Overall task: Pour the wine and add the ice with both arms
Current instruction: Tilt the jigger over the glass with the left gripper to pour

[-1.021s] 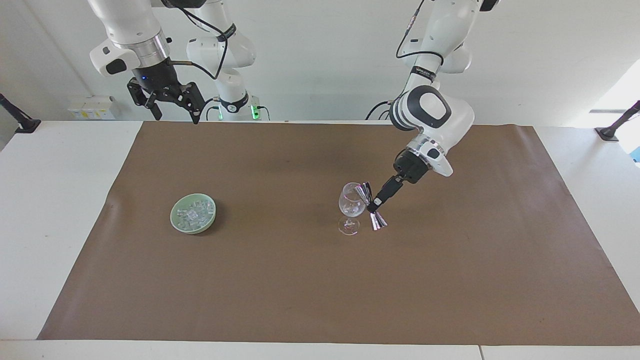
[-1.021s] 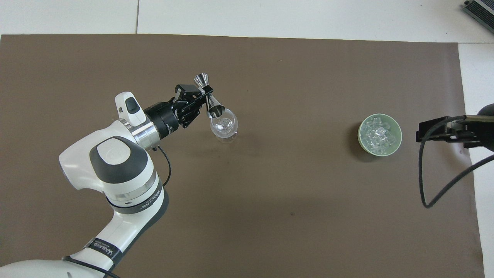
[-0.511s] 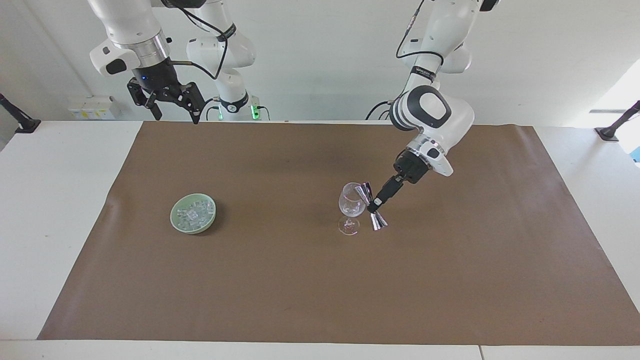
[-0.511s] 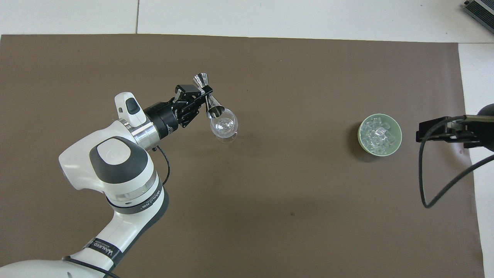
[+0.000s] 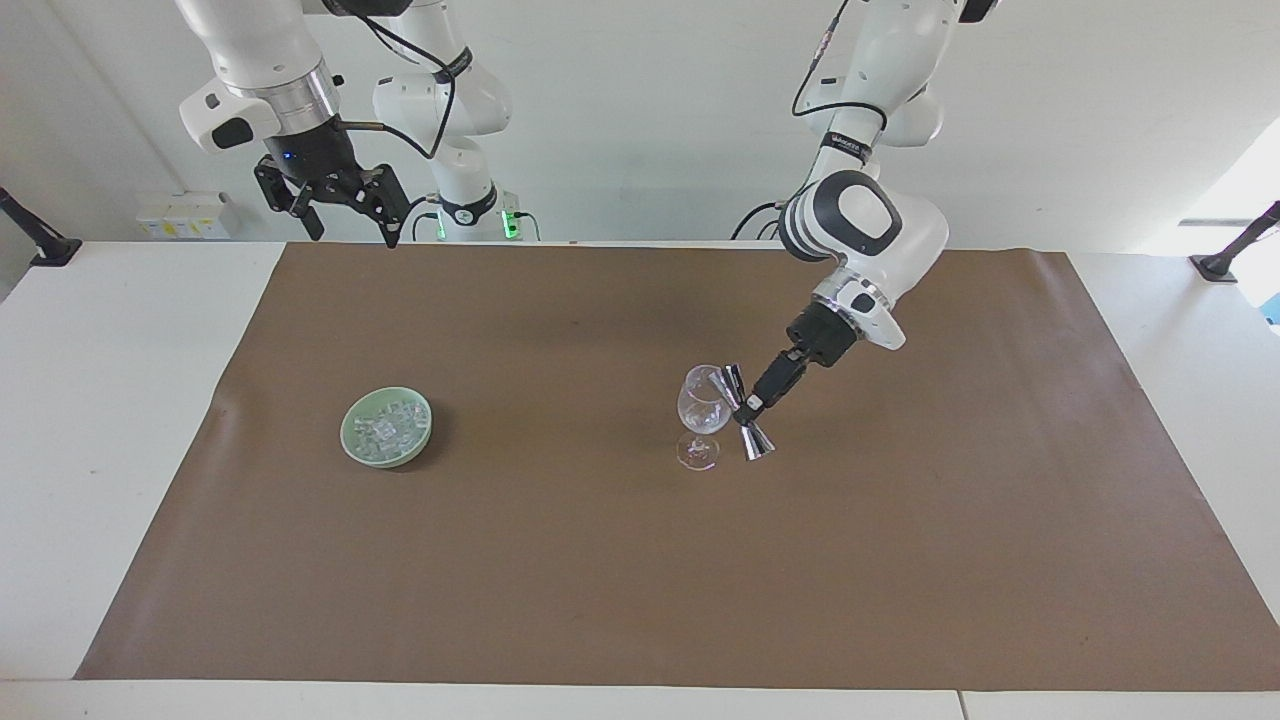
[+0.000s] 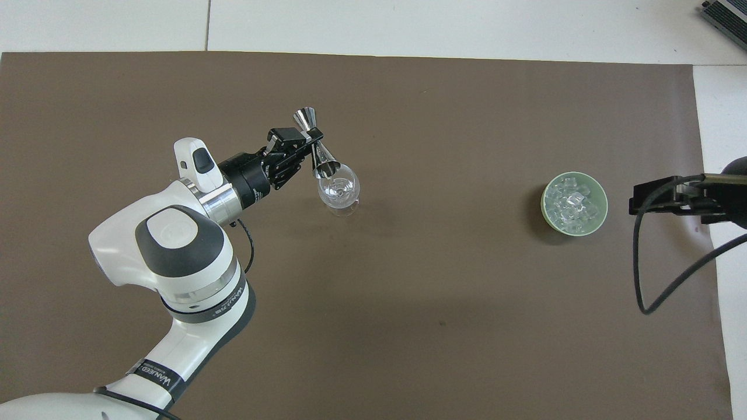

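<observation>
Green bowl (image 6: 575, 203) — ice (image 6: 571, 204) heaped inside. Wine glass (image 5: 702, 412) upright. Left gripper (image 6: 312, 147) clamped on tilted jigger (image 6: 315, 146) at glass rim. Right gripper (image 5: 340, 205) spread wide, empty — well apart from ice.

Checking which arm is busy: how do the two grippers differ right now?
The left gripper is shut on the jigger, tipped over the wine glass; the right gripper is open, empty. The left is low over the mat; the right waits high. Both are black and two-fingered.

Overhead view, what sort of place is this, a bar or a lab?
Most likely a robot lab staged as a bar: white arms over a table with a brown paper mat, a wine glass and a bowl of ice.
</observation>
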{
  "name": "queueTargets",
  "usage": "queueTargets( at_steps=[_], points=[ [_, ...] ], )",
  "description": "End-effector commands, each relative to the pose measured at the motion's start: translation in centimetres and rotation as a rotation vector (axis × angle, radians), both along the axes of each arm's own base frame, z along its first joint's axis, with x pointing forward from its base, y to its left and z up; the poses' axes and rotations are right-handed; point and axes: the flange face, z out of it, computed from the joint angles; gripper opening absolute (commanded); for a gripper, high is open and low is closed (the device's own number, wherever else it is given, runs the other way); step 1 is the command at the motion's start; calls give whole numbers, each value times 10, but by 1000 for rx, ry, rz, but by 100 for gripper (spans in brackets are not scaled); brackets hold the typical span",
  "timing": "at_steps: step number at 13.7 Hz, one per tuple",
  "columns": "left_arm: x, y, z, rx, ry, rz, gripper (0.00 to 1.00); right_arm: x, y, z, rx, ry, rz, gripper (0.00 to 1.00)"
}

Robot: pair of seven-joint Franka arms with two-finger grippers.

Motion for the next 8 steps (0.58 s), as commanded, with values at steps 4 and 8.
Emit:
queueTargets(
  at_steps=[4,8],
  points=[
    [3,-7,8,21,-59,-42,0,-6,-1,1,-3,-10,-3,100],
    [3,-7,8,47,-93,-61,0,-6,-1,1,-3,-10,-3,100]
  ],
)
